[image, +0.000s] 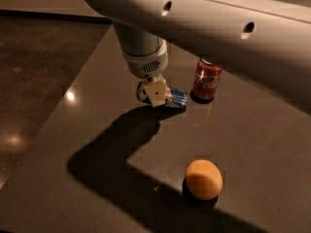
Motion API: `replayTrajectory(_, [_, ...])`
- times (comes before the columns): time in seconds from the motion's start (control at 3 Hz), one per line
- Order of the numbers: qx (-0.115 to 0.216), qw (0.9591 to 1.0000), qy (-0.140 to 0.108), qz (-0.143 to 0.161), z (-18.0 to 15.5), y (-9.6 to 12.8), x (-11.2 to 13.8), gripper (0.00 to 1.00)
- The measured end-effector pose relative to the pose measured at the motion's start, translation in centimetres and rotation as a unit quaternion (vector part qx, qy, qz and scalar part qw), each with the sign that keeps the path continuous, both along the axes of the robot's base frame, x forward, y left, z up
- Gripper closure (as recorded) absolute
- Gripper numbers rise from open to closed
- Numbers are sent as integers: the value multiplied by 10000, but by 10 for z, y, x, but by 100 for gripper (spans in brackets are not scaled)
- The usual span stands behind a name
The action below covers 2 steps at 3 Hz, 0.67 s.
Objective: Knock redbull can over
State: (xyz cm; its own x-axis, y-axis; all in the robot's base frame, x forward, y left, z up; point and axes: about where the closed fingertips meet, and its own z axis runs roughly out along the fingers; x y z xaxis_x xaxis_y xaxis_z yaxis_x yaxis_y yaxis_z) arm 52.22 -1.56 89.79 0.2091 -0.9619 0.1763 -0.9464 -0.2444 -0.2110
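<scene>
Three objects on dark table (272, 144). Redbull can (177, 97) lies on side, just left of upright Coca-Cola can (206, 80). Gripper (155, 92) low over table, in front of can's middle — whether spread or pressed together cannot be told. Orange (204, 178) well apart, nearer camera.

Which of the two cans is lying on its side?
The blue-and-silver redbull can, lying right beside the gripper; the red Coca-Cola can stands upright.
</scene>
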Motion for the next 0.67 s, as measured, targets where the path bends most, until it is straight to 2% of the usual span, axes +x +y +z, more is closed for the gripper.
replayTrajectory(0.33, [-100,9999,88,84,-10,-2,-6,36])
replayTrajectory(0.67, [-67,9999,57,97,-11,0,-4,13])
